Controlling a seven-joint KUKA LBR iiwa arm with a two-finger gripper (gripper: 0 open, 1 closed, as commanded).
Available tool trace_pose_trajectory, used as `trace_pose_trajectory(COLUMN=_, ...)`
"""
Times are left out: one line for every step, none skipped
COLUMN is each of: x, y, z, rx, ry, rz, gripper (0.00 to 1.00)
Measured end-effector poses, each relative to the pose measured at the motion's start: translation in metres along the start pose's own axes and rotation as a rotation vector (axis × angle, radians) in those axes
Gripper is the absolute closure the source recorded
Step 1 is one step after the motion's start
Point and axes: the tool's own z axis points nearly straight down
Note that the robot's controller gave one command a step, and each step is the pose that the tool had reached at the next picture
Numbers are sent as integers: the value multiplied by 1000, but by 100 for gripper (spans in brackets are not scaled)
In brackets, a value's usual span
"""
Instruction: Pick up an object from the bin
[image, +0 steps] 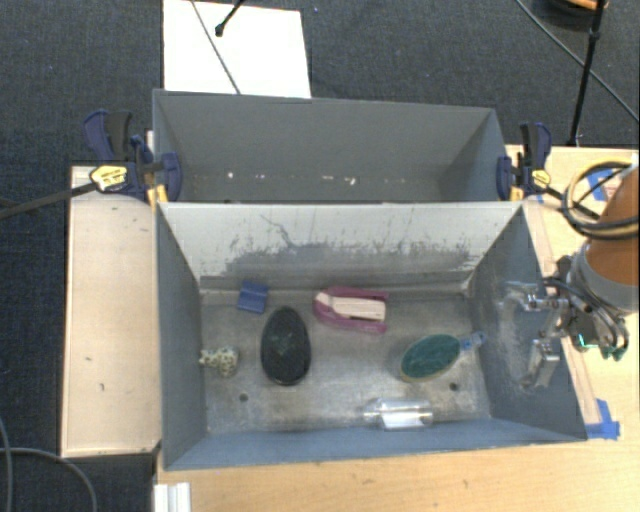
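Note:
My gripper (541, 352) hangs over the bin's sloping right wall, above the floor and touching none of the loose things. Nearest to it, a little to its left on the bin floor, lies a dark green oval brush with a short blue handle (433, 356). A clear, whitish tube (398, 413) rests against the front wall, left of and below the gripper. Further left, near the back of the floor, sits a pink and purple object (352, 308).
A black oval object (285, 345) lies left of centre. Beside it is a small speckled lump (220, 360), and a small blue block (252, 296) sits at the back left. The arm with its orange cover and cables stands at the bin's right rim.

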Motion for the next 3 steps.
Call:
trace_pose_trajectory(x=-46, y=64, z=114, rx=-3, ry=-1, rz=16, gripper=0)
trace_pose_trajectory(x=-47, y=60, z=110, rx=1, ry=-6, rz=14, gripper=100)
trace_pose_trajectory(x=-80, y=37, z=-53, rx=4, ry=-17, rz=-13, gripper=100)
